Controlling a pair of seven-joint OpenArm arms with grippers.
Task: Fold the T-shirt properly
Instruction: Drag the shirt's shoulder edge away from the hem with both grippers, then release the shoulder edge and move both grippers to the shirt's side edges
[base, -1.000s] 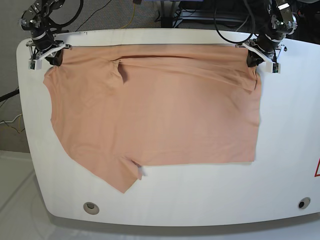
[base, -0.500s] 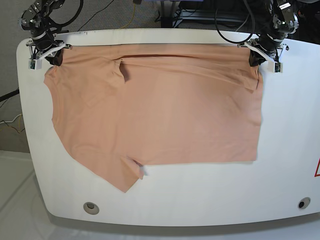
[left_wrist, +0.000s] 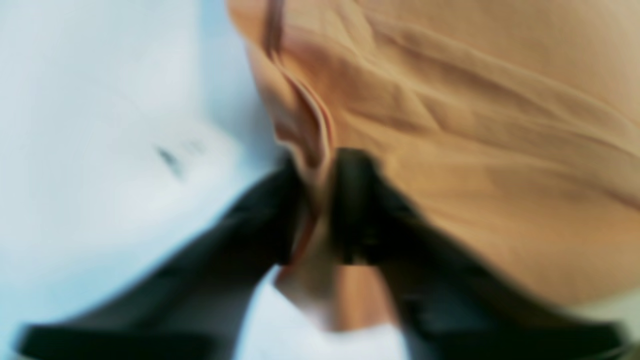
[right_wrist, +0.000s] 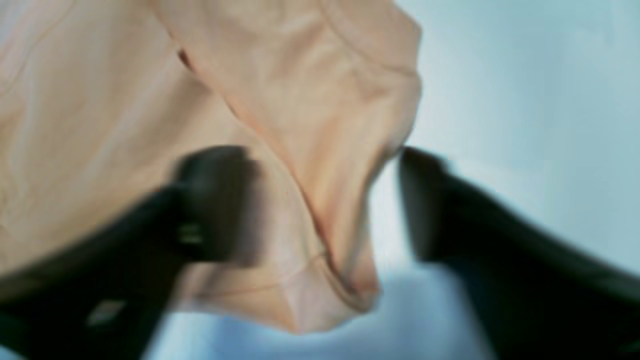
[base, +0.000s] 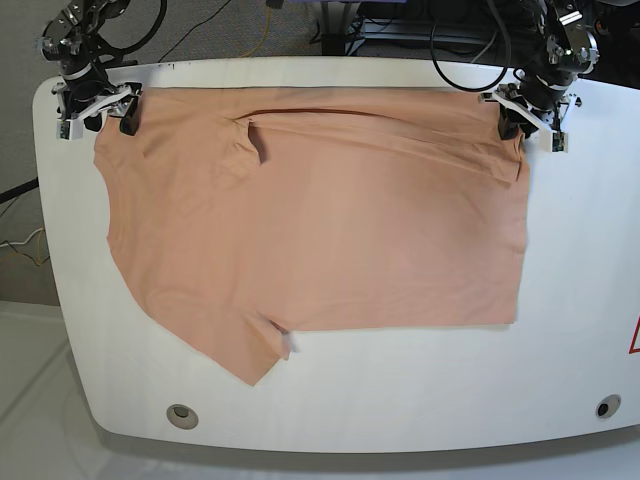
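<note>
Right claw (base: 100, 108): at the far left corner of the desk in the base view; jaws spread wide, a limp fabric corner hanging between them and not pinched.
T-shirt (base: 320, 230): spread flat across the white desk (base: 580, 300), its long axis running left to right between the two claws; far edge along the far desk rim, one sleeve pointing to the near left.
Left claw (base: 527, 118): at the far right corner; jaws close together with a fold of hem between them, but the blurred wrist view does not show whether they press it or have let go.
Deciding relation: each claw sits at a far corner, and the body of the T-shirt lies toward the near side from both; neither arm is nearer, so the next fold probably needs both.
Fabric: thin, soft peach cotton, matte, no print, hemmed edges, shallow creases near the far edge.
Desk surface: smooth, glossy white, rounded corners.
</note>
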